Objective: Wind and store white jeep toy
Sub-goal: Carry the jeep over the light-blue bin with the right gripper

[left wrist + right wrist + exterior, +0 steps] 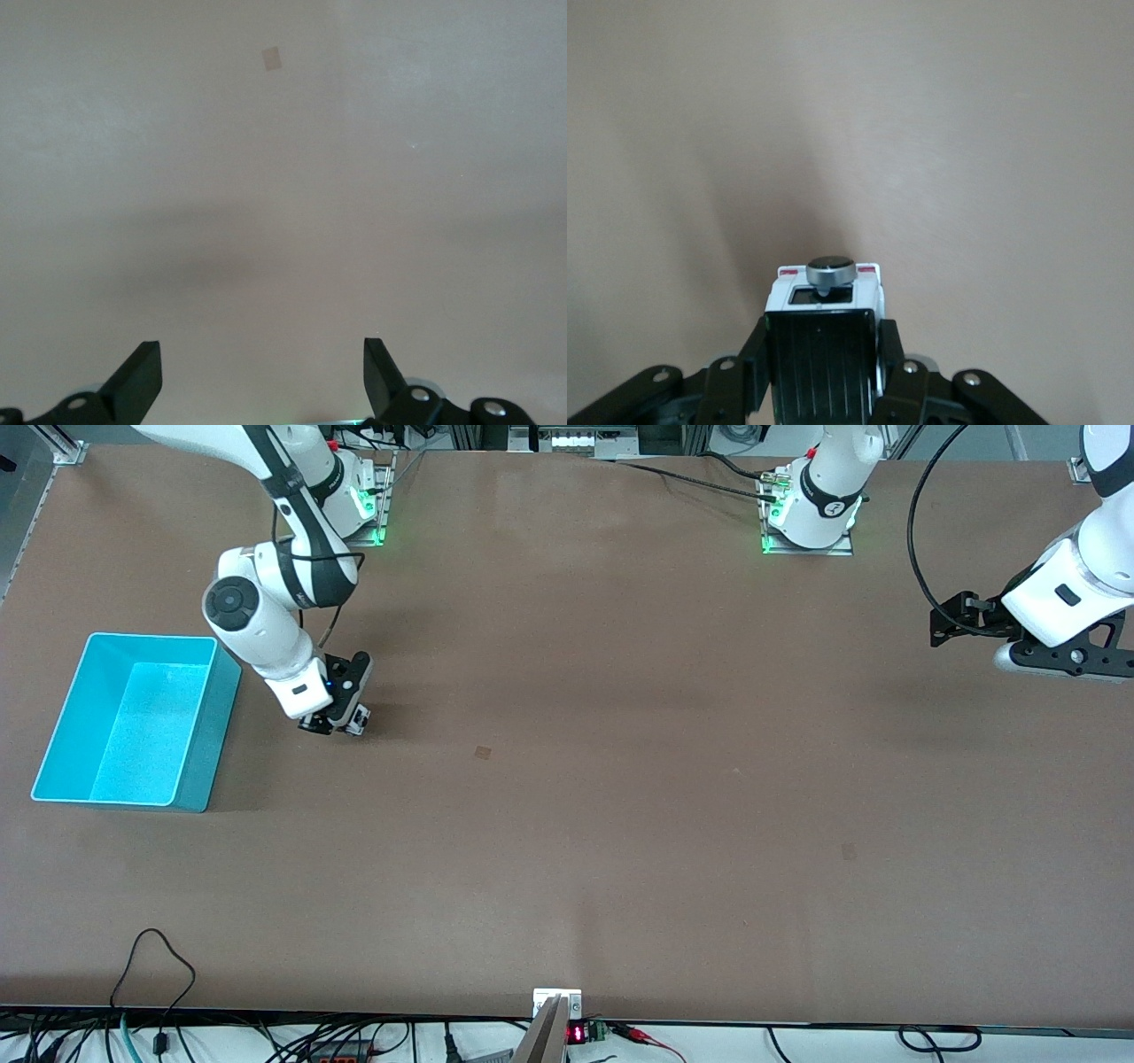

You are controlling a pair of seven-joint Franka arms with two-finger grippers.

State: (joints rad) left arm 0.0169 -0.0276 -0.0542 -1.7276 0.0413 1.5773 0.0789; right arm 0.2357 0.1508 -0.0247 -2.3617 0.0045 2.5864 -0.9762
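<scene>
Turquoise bin sits on the bench; at its 3 o'clock, the right gripper has its fingers clamped on the white jeep toy. At the bench's left-arm end, the left gripper waits, fingers spread wide, holding nothing.

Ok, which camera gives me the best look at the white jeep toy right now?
The right wrist view: the white jeep toy sits close up, its black roof between the right hand's fingers. The front view shows only a small white bit under that hand. The left wrist view shows none of it.

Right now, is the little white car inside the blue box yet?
Not yet. The white jeep toy is outside the turquoise bin, pinched in the right gripper beside it. The bin looks empty.
</scene>
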